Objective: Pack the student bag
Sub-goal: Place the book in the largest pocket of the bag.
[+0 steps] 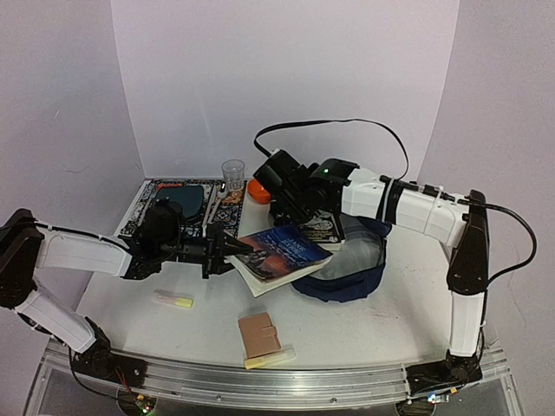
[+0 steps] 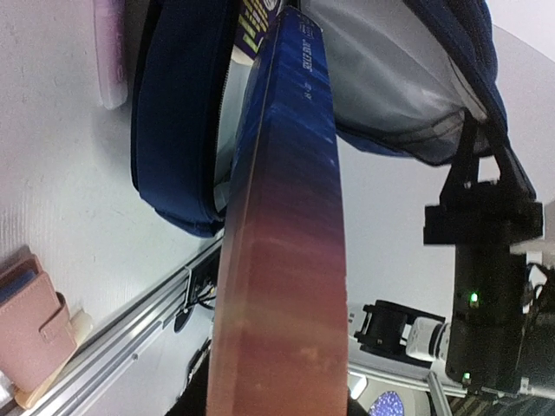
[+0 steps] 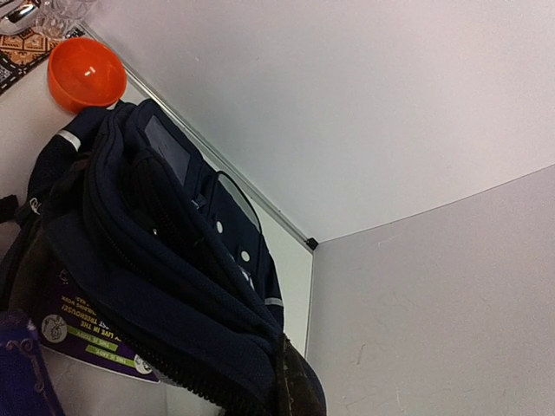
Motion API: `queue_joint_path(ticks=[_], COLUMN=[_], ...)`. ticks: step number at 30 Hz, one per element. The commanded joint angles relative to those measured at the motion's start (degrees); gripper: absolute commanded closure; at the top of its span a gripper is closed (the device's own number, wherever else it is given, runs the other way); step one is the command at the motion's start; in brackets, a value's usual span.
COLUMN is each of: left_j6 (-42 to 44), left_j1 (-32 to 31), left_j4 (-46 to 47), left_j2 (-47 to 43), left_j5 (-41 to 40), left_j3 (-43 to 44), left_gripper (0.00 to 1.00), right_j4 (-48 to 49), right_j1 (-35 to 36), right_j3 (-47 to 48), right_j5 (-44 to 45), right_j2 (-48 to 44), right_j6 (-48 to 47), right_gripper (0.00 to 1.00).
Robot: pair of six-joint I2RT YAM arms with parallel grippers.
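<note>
Gripping a blue book (image 1: 282, 251), left fingers (image 1: 225, 246) face the student bag (image 1: 351, 277), whose rim right fingers (image 1: 293, 208) pinch.

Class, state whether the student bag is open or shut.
Open. The student bag gapes, pale lining showing; the right tool holds its rim.

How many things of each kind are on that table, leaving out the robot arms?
Backpack: 1
Books: 2, a blue book and a dark book
Markers: 2, a yellow marker and a cream marker
Wallet: 1
Clear cup: 1
Orange bowl: 1
Patterned mat: 1
Total: 9, leaving out small items on the mat that are too unclear to name.
</note>
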Motion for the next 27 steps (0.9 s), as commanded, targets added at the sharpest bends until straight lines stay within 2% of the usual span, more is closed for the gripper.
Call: queue_joint_path(ticks=[1,11,18,22,27], left_j6=[1.5,-0.15,0.84,2.63,4.25], left_j1=[-0.32,-1.15,-2.84,-3.9,-5.91], left_j4=[11.08,11.13,11.24,11.19,12.17], left_j2=[2.06,8.12,9.8,10.19,14.49], left_j5=[-4.64,-14.68,-25.54,-33.25,-37.78], left_j3=[10.05,14.29,14.64,15.14,19.1], left_gripper=[1.0,1.0,1.0,1.0,1.0], right_j4=[2.21,-0.05,-8.67,-11.06,-12.75], right_j1=[1.88,3.56,4.91,6.05,6.95], right_j3=[4.57,9.6,16.69,17.27,17.22], right_j5=[0.48,-3.41,-8.34,-10.88,-14.51], right_j2=[-0.58,0.99,4.24,3.98,3.19], right_j6=[3.71,8.19,14.91,17.57,20.39], right_gripper=[1.0,1.0,1.0,1.0,1.0])
